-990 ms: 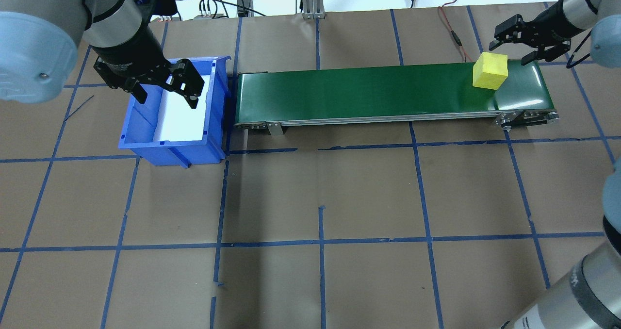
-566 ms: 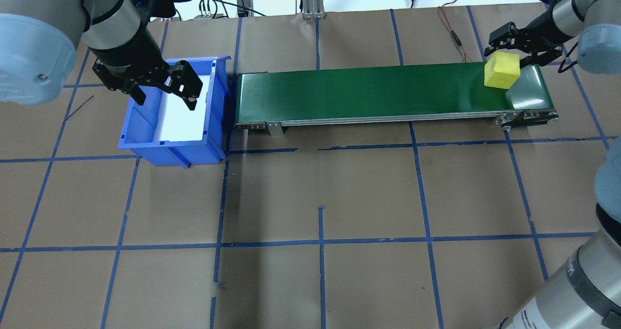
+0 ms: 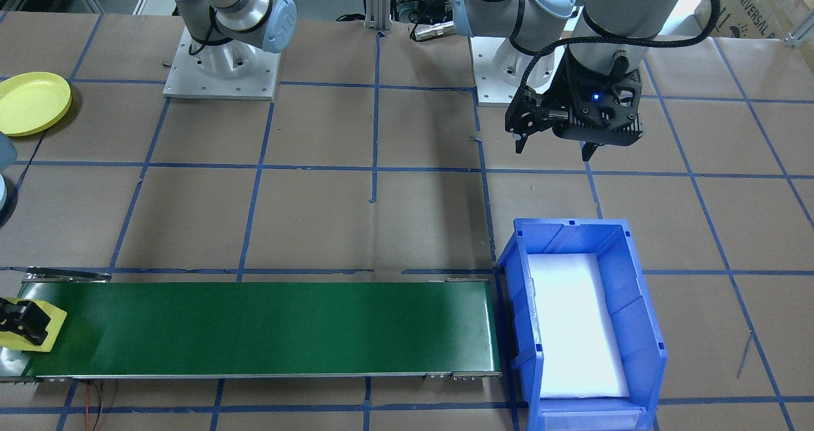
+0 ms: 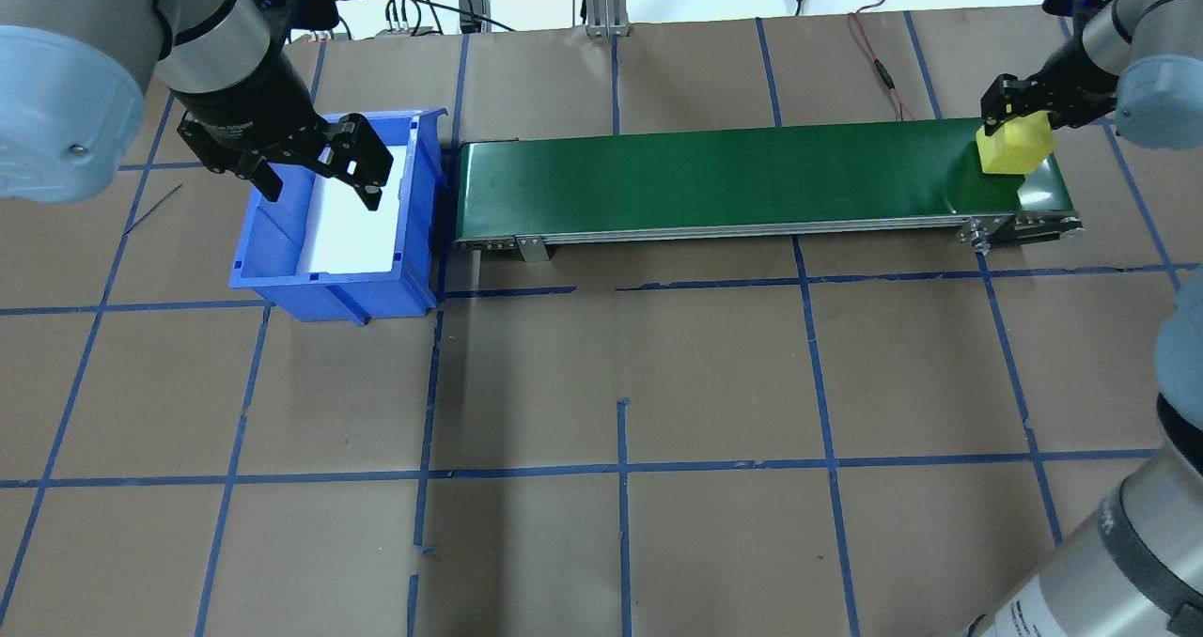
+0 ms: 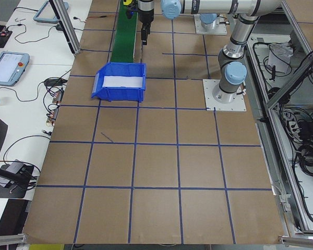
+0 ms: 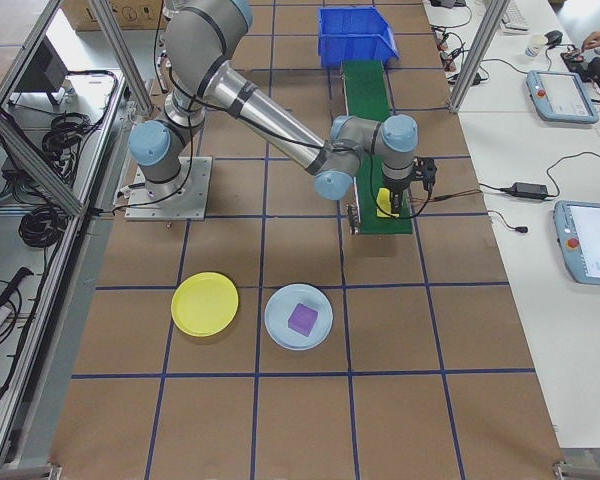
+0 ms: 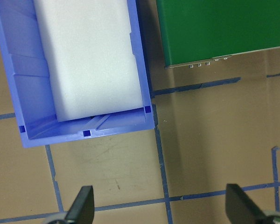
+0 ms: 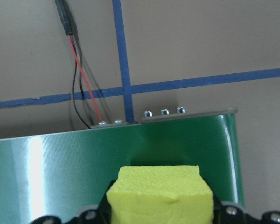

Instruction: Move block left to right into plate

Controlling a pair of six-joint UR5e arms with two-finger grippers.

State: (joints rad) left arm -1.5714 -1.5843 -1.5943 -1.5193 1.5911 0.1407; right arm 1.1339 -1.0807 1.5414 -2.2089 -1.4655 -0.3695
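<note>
Now the yellow block (image 4: 1013, 144), a foam-like cube with a slightly rough top, is sitting at the right end of the green conveyor belt (image 4: 733, 178), and the right tool (image 4: 1024, 111) is closing its fingers around it. Over by the blue bin (image 4: 338, 219), the left tool (image 4: 320, 163) is hanging with its fingers spread wide, gripping nothing. Well apart from the belt, the plain yellow plate (image 6: 204, 303) is lying flat on the tabletop (image 4: 620, 383), just beside a pale blue plate (image 6: 298, 316) carrying a purple block (image 6: 302, 319).
</note>
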